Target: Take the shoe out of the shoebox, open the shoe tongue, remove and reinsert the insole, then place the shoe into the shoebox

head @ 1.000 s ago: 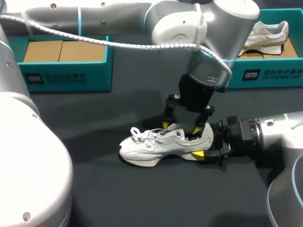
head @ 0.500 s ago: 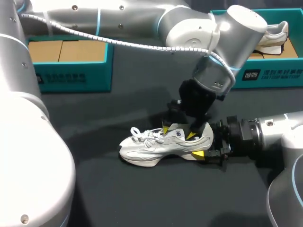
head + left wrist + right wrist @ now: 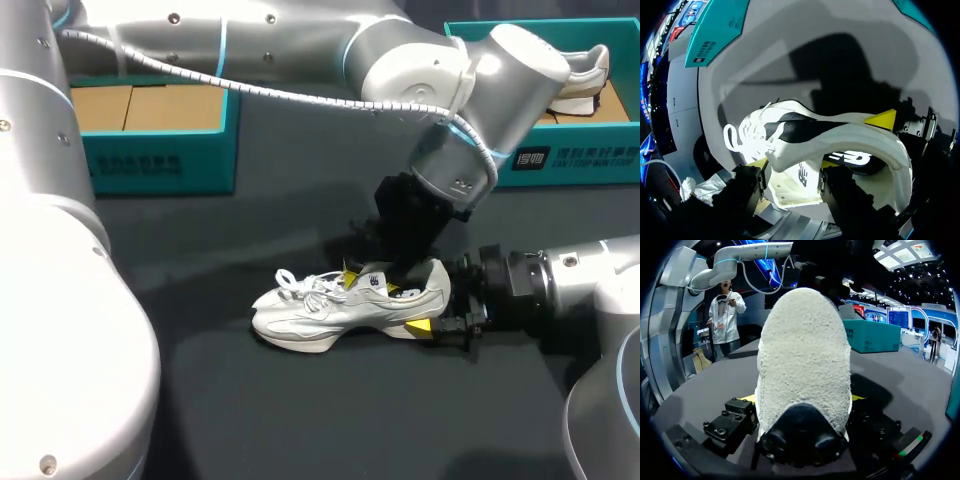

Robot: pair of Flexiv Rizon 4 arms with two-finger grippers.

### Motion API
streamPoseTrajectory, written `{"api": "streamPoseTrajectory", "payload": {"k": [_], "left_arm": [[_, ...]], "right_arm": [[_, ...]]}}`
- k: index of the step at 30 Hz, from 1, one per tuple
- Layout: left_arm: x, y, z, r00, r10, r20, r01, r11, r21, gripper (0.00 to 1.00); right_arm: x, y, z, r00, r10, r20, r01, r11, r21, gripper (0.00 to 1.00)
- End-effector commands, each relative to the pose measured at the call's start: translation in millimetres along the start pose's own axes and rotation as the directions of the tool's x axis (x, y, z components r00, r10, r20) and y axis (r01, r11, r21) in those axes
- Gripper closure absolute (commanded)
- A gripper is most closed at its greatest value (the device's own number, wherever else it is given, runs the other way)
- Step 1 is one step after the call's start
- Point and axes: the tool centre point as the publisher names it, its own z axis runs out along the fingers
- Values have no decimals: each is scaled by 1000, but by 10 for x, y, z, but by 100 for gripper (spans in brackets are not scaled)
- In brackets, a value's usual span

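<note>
The white shoe [image 3: 330,310] lies on its sole in the middle of the dark table [image 3: 250,420], out of any box, with its toe to the left and its heel to the right. Loose laces [image 3: 300,285] curl over the front.

The right claw [image 3: 432,308] comes in low from the right and grips the shoe by the heel. From its own wrist the rough heel [image 3: 802,365] fills the space between the two fingers, with a sliver of yellow on each side.

The left arm reaches across from the far left and drops its claw [image 3: 372,283] onto the shoe's opening. Seen from that wrist, the claw [image 3: 792,162] sits right at the tongue [image 3: 795,185], which stands up beside the dark inside of the shoe [image 3: 840,145]. Whether this claw has a hold on the tongue, I cannot tell.

At the far left sits a teal shoebox [image 3: 150,160] with brown cardboard showing inside. At the far right a second box [image 3: 570,155] holds another shoe [image 3: 580,70]. Both boxes are well apart from the shoe on the table.
</note>
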Motion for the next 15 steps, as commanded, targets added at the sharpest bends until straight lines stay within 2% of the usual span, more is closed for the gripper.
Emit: {"api": "streamPoseTrajectory", "payload": {"k": [1, 3, 7, 12, 15], "left_arm": [[-56, 1, -45, 1000, 1, -5, -1, 1000, 2, 55], [-86, -1, -64, 1000, 2, -11, -2, 1000, 4, 58], [-142, -8, -112, 999, 2, -32, -2, 1000, 9, 72], [-245, -21, -175, 997, 2, -75, -1, 1000, 14, 98], [-323, -30, -198, 994, 2, -107, 0, 1000, 17, 100]], "right_arm": [[13, 20, -3, 1000, 1, 1, -1, 1000, 6, 100], [13, 20, -3, 1000, 1, 1, -1, 1000, 6, 100], [13, 20, -3, 1000, 1, 1, -1, 1000, 6, 100], [13, 20, -3, 1000, 1, 1, -1, 1000, 6, 100], [13, 20, -3, 1000, 1, 1, -1, 1000, 6, 100]]}}
